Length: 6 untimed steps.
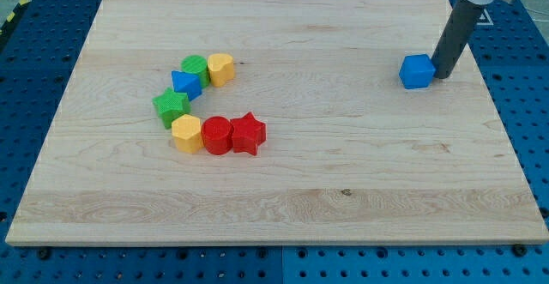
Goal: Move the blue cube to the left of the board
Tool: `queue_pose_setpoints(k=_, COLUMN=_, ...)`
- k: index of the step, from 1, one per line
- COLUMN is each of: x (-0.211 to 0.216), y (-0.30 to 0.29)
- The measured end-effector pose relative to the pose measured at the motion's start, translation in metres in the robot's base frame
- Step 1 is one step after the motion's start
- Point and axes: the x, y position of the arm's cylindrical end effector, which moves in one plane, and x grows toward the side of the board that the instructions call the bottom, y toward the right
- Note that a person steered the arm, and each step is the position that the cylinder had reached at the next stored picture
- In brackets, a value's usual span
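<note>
The blue cube [417, 71] sits on the wooden board [343, 172] near the view's right edge, in the upper part. My tip [441, 75] rests on the board right beside the cube's right side, touching or almost touching it. The dark rod rises from there to the view's top right corner.
A curved cluster of blocks lies left of centre: a green block [195, 68], a yellow block [221, 68], a small blue block [185, 84], a green star-like block [171, 106], a yellow hexagon [186, 134], a red cylinder [217, 135] and a red star [248, 133].
</note>
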Motion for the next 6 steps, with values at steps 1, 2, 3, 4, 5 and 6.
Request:
queue_pose_setpoints(k=1, x=0.0, y=-0.014)
queue_pose_setpoints(k=2, x=0.0, y=-0.016)
queue_pose_setpoints(k=3, x=0.0, y=-0.022)
queue_pose_setpoints(k=4, x=0.0, y=-0.042)
queue_pose_setpoints(k=5, x=0.0, y=-0.046)
queue_pose_setpoints(k=6, x=0.0, y=-0.055)
